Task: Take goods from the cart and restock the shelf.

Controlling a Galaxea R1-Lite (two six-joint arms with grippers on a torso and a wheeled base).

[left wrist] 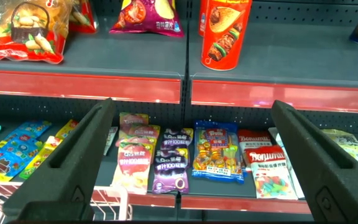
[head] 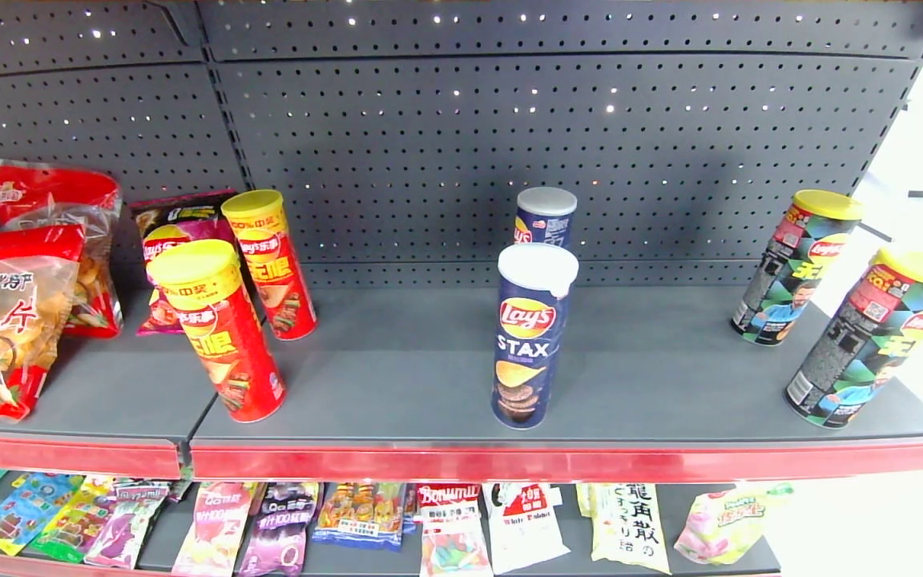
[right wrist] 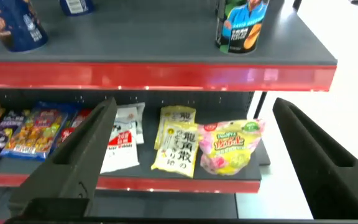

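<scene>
Left pincer (left wrist: 192, 104) — fingers spread wide, nothing between them. It hangs in front of the lower tier of the shelf (head: 654, 361), facing a row of flat packets (left wrist: 166, 165) that lie side by side there.

Right pincer (right wrist: 194, 102) — likewise wide open and empty. It is in front of the lower tier near the shelf's right end, facing a white packet (right wrist: 123, 146), a yellow packet (right wrist: 178, 146) and a green-and-pink bag (right wrist: 232, 146).

The upper board is dark grey with a red front lip and a perforated back panel. Goods on it, left to right in the head view:
- Two red snack bags at the far left, the front red bag (head: 9, 320) leaning at the lip and the rear red bag (head: 69, 232) just behind it.
- A dark bag (head: 169, 240) stands against the back panel.
- Two red cans with yellow lids, both upright. The front red can (head: 217, 332) is near the lip; the rear red can (head: 269, 264) is behind it, just right of the dark bag.
- Two blue cans at mid-shelf, one behind the other and upright. The front blue can (head: 530, 336) is close to the lip and the rear blue can (head: 544, 216) is near the back panel.
- Two patterned cans with yellow lids at the right end. The front patterned can (head: 870, 340) is by the lip and the rear patterned can (head: 798, 268) is farther back.

Bare board lies between the red, blue and patterned pairs.
</scene>
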